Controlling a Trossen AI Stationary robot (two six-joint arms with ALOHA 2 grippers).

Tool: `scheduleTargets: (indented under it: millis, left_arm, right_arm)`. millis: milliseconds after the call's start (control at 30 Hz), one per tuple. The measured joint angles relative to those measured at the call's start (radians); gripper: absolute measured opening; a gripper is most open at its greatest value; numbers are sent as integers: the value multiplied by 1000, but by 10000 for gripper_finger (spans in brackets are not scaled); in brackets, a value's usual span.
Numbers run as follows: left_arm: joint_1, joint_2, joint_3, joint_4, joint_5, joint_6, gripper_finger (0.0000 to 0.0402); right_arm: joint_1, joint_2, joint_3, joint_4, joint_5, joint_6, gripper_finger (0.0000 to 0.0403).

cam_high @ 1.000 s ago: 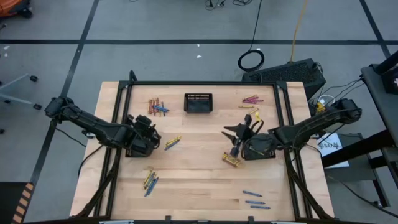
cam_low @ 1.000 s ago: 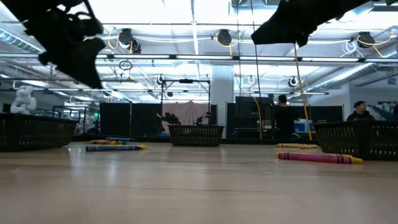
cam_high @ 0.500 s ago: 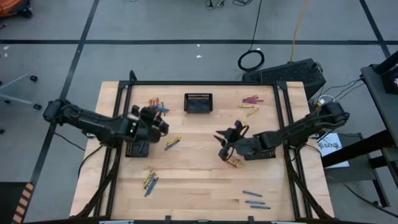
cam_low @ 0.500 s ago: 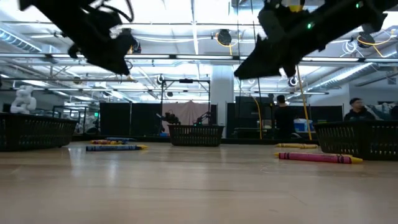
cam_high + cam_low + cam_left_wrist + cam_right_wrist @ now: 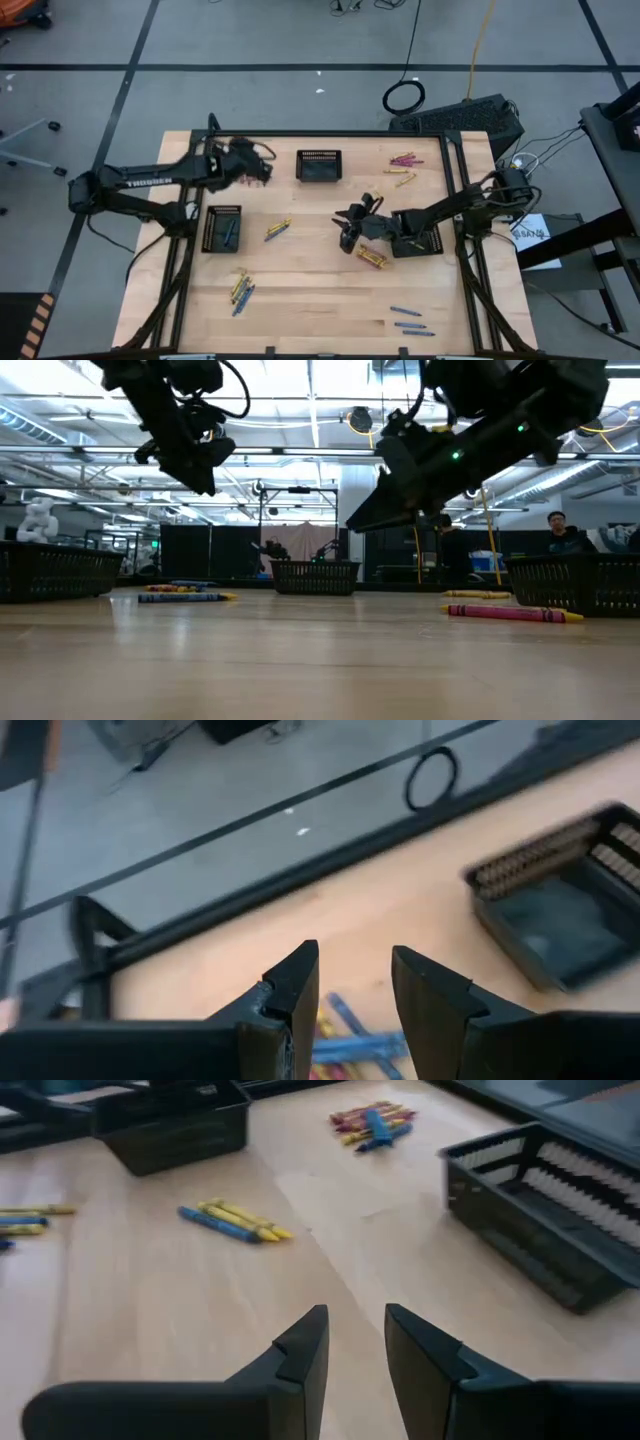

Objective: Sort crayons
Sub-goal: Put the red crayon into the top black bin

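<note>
Crayons lie in small groups on the wooden table. A blue and yellow pair (image 5: 277, 230) lies mid-left, and a yellow one (image 5: 372, 258) lies beside my right arm. Blue ones (image 5: 410, 320) are at the near right and pink and yellow ones (image 5: 403, 160) at the far right. My left gripper (image 5: 262, 170) hangs open and empty over the far-left pile, whose blue and yellow crayons (image 5: 350, 1042) show between its fingers (image 5: 300, 985). My right gripper (image 5: 345, 228) hovers open and empty above bare wood at the table's middle, its fingertips (image 5: 305, 1342) clear of the surface.
Three black mesh baskets stand on the table. The left one (image 5: 222, 228) holds a blue crayon, another (image 5: 318, 165) is at the far middle, and the third (image 5: 425, 245) is partly under my right arm. More crayons (image 5: 240, 290) lie at the near left. A black frame borders the table.
My left gripper has swung from above the left basket toward the far edge and now hangs over the far-left crayon pile, leaving the basket uncovered. My right gripper has sunk and gone toward the table's left. No crayon has moved.
</note>
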Motion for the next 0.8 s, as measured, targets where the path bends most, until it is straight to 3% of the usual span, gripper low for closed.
scheduleTargets:
  millis: [200, 400, 600, 800]
  left_arm:
    - [121, 85, 122, -84, -3, 100, 127]
    - [198, 194, 172, -98, -22, 244, 127]
    - [253, 270, 172, -164, -39, 238, 127]
    - [323, 291, 172, -326, 32, 143, 127]
  right_arm:
    - [-43, 2, 0, 57, -128, -5, 86]
    - [-61, 2, 0, 71, -130, -24, 86]
    - [-63, 2, 0, 74, -129, -23, 86]
    - [-63, 2, 0, 74, -130, -23, 86]
